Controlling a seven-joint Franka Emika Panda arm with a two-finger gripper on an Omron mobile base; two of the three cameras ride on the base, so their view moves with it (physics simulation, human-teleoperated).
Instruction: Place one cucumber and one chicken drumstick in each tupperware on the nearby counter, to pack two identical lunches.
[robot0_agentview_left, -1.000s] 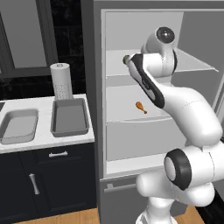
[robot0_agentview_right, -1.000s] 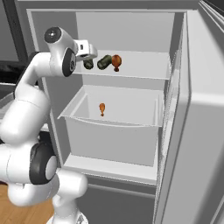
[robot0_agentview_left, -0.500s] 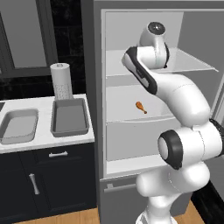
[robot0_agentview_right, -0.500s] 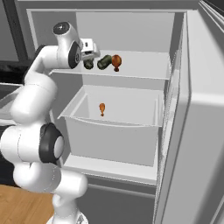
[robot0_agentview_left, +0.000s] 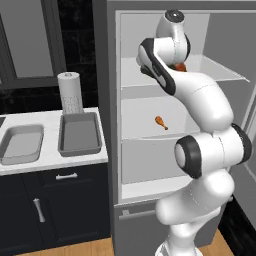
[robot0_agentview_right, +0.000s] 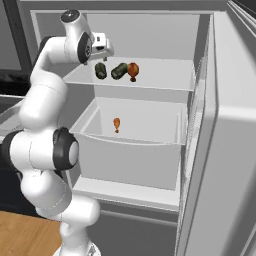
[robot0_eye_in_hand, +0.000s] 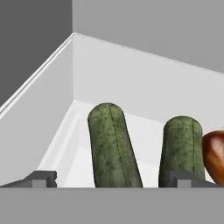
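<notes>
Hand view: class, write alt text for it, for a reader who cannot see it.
Two green cucumbers, one to the left of the other, lie on a white fridge shelf, with a chicken drumstick at the right edge. The open gripper has one fingertip on each side of the left cucumber.

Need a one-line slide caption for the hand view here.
Open pincer facing two cucumbers on the fridge shelf, the left cucumber between its tips, the right cucumber beside a drumstick.
</notes>
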